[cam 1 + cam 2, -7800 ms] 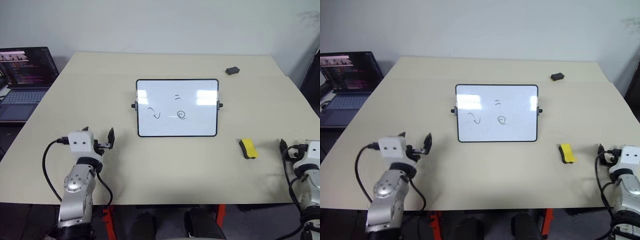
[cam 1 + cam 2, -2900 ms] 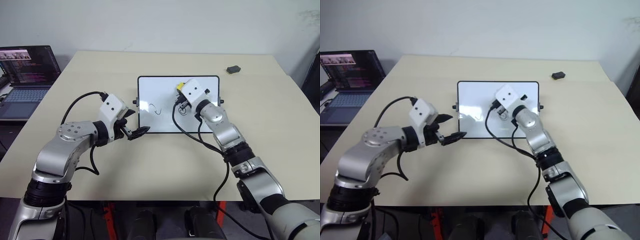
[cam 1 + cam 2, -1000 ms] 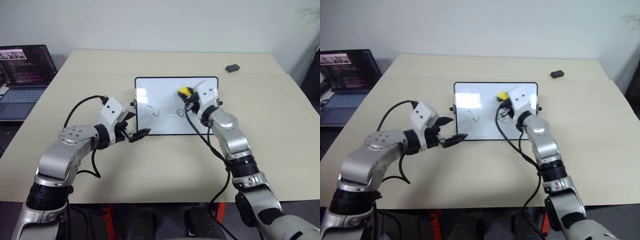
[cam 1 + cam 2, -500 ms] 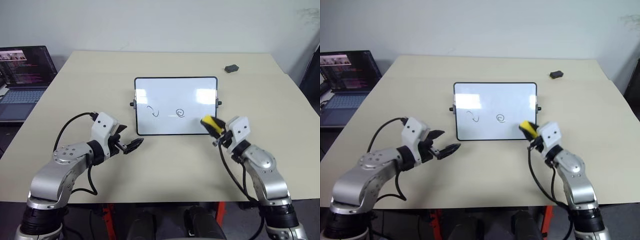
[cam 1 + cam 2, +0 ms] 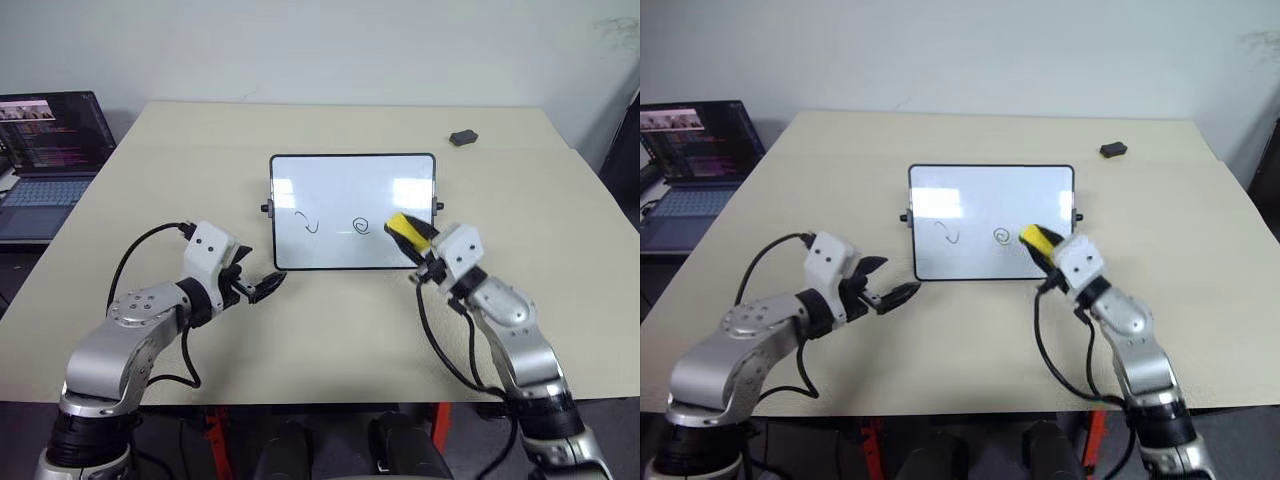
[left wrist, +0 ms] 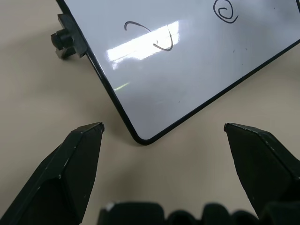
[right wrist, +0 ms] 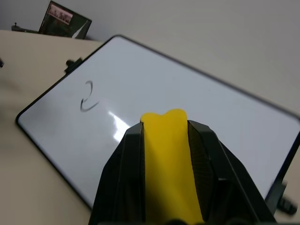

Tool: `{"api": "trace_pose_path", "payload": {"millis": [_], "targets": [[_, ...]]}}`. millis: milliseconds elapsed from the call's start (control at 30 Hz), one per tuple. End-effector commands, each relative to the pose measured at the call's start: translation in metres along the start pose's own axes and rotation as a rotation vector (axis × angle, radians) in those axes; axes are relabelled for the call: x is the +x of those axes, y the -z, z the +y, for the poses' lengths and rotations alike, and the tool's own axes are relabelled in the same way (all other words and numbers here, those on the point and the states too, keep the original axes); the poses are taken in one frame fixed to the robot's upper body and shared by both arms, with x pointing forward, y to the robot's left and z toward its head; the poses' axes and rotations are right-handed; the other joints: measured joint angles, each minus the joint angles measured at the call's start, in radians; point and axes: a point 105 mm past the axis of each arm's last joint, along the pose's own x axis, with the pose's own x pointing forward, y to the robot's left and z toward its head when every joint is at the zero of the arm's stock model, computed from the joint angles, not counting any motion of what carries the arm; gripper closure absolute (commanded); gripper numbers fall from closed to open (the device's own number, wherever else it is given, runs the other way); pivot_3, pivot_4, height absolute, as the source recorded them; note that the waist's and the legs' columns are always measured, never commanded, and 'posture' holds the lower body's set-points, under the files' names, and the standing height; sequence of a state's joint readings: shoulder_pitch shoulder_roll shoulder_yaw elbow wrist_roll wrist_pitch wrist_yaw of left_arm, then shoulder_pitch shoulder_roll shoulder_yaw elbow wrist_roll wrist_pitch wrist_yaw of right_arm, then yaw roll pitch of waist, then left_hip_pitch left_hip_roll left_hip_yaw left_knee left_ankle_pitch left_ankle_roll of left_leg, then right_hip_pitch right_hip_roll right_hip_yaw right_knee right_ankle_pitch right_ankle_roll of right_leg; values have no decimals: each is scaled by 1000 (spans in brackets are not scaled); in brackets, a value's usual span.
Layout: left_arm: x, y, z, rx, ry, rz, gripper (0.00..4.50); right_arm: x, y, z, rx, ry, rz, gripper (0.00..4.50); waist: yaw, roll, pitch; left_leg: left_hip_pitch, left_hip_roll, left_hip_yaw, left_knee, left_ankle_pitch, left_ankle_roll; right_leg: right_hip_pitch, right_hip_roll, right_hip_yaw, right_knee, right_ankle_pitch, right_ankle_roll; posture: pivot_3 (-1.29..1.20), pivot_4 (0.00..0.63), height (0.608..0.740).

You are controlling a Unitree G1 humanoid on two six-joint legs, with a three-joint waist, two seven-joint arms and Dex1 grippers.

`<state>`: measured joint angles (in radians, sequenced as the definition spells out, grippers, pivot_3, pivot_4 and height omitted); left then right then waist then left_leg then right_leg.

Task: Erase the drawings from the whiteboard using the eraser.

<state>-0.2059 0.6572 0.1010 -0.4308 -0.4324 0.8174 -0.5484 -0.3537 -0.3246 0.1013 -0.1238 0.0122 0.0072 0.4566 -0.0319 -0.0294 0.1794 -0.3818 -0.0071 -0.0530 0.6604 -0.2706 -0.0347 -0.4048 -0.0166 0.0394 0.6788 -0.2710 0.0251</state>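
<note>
The whiteboard [image 5: 330,185] stands tilted at the table's middle. It bears two drawings, a curly squiggle [image 5: 310,224] and a spiral [image 5: 361,226]. My right gripper [image 5: 418,240] is shut on the yellow eraser [image 5: 404,227], which is over the board's lower right part, just right of the spiral. In the right wrist view the eraser [image 7: 166,154] sticks out between the fingers toward the board [image 7: 197,108]. My left gripper [image 5: 262,286] is open beside the board's lower left corner [image 6: 140,139], holding nothing.
A small dark grey lump [image 5: 463,137] lies at the table's back right. An open laptop [image 5: 50,150] sits off the table's left side. The beige table [image 5: 330,330] has bare room in front of the board between my arms.
My right gripper has drawn the eraser back from the board's upper part to its lower right. The two dashes seen at the start are gone. My left gripper has hardly moved.
</note>
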Motion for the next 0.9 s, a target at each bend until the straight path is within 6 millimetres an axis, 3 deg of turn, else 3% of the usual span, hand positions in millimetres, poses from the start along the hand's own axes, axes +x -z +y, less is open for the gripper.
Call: {"api": "trace_pose_path", "payload": {"millis": [33,200,367,500,733,833,900], "targets": [[1,-13,-2,42,22,-23,0,23,-10,-16,-61,29,-64,3533,0,0,0,0,0,0,0,0,0,0,0,0,0,0,0,0,150,740],[2,-10,-2,45,28,-1,0,52,-1,-26,-97,62,-76,3533,-1,0,0,0,0,0,-1,0,0,-1,0,0,0,0,0,0,150,740],[1,-10,-1,41,24,3,0,65,21,-19,-76,88,-42,3533,-1,0,0,-1,0,1,-1,0,0,-1,0,1,-1,0,0,0,150,740],[1,-11,-2,37,21,-2,0,60,52,13,-59,18,18,3533,-3,0,0,-1,0,1,0,0,0,-1,0,1,0,0,-1,0,150,740],[0,-12,-1,32,17,-7,0,37,90,66,-36,-156,126,3533,-7,-1,-1,3,0,1,0,0,0,2,0,1,2,0,-1,0,150,740],[1,-13,0,34,18,-7,0,32,97,73,-34,-196,157,3533,-11,-1,-1,8,0,1,0,0,0,7,0,1,2,0,-1,0,150,740],[1,-14,0,35,18,-6,0,34,90,69,-47,-193,126,3533,-13,-1,-1,19,0,0,-1,0,0,18,0,1,0,0,-1,0,150,740]]}}
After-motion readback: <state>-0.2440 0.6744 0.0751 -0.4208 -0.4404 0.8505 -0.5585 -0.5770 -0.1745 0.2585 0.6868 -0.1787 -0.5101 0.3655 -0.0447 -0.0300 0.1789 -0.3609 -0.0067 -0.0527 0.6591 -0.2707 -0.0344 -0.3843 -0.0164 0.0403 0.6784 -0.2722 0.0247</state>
